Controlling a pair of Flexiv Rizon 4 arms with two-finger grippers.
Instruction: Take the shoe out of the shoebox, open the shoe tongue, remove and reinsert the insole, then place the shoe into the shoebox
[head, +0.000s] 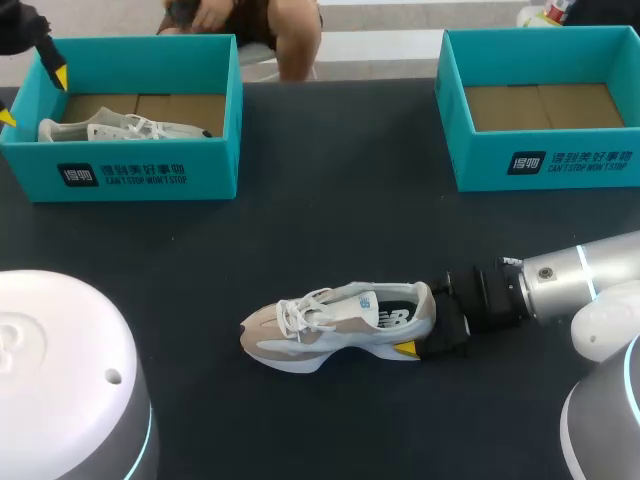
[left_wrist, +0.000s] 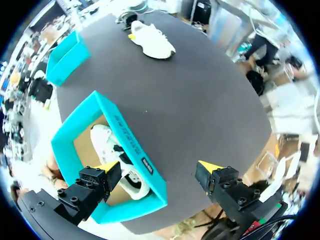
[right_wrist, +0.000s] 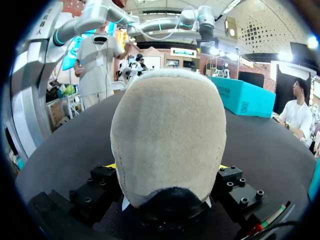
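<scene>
The shoe (head: 335, 322) is beige and white, both shoeboxes (head: 150, 172) teal, the table (head: 330, 200) black.

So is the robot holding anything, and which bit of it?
The right gripper grips the shoe by its heel; the left gripper is open, holding nothing.

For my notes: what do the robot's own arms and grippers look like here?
The left arm and right arm are rounded white and silver-grey links with glowing pale-blue rings at the joints. The left gripper and right gripper have blocky black bodies studded with screws, and each has two fingers ending in bright yellow tips.
</scene>
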